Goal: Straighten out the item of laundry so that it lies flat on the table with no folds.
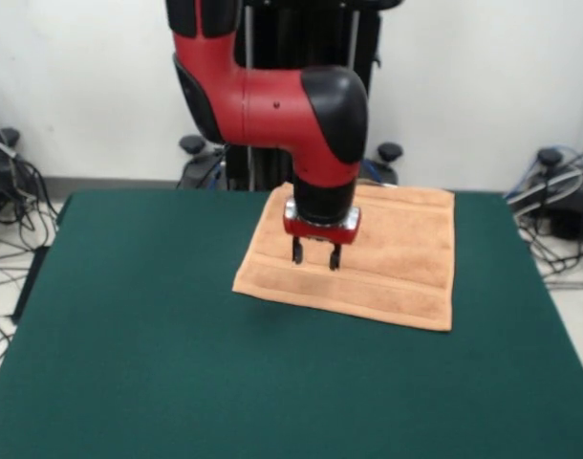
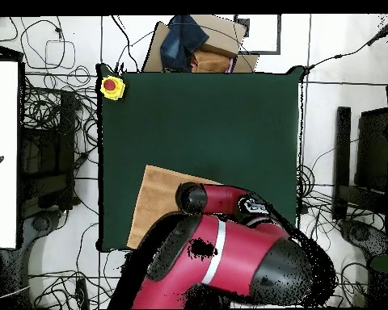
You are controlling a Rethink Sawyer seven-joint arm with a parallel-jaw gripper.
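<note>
The orange-tan towel lies spread on the dark green table toward the robot's side, its woven border bands showing. It looks flat, with its near right corner pointing toward the camera. My gripper hangs over the towel's left part, fingers apart and pointing down, holding nothing. In the overhead view the towel shows at the table's lower left, and the arm hides much of it. The gripper itself is hidden under the arm there. No tag shows.
A yellow box with a red button sits at the table's corner in the overhead view. Cardboard and dark cloth lie past the far edge. Cables lie on the floor around the table.
</note>
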